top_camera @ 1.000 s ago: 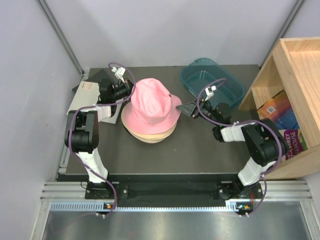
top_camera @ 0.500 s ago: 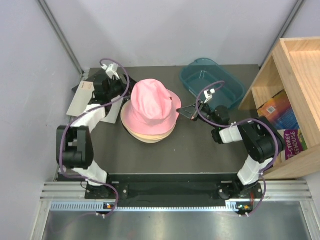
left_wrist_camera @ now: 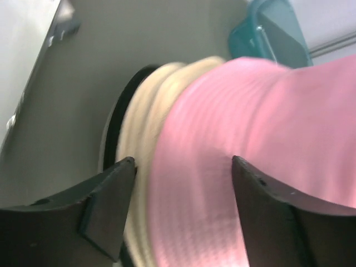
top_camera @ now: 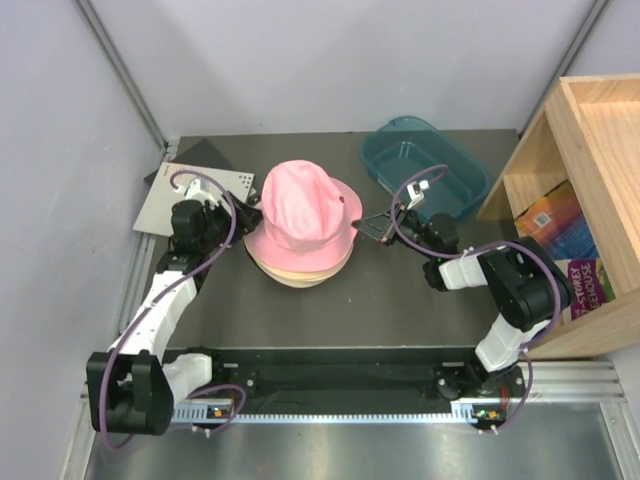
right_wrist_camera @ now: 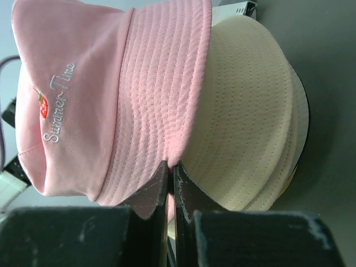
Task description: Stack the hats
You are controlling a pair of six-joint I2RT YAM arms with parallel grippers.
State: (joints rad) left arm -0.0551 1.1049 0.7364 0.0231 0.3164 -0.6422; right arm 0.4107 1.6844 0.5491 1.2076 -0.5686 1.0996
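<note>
Pink hat tops cream hats; R gripper pinches its brim, prob. to straighten it; L gripper spread wide beside stack.

Dark table, pale walls — wooden shelf at right.

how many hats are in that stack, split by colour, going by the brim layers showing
pink hat: 1
cream hats: 2
black hat: 1, only its edge shows at the bottom
total: 4
</note>
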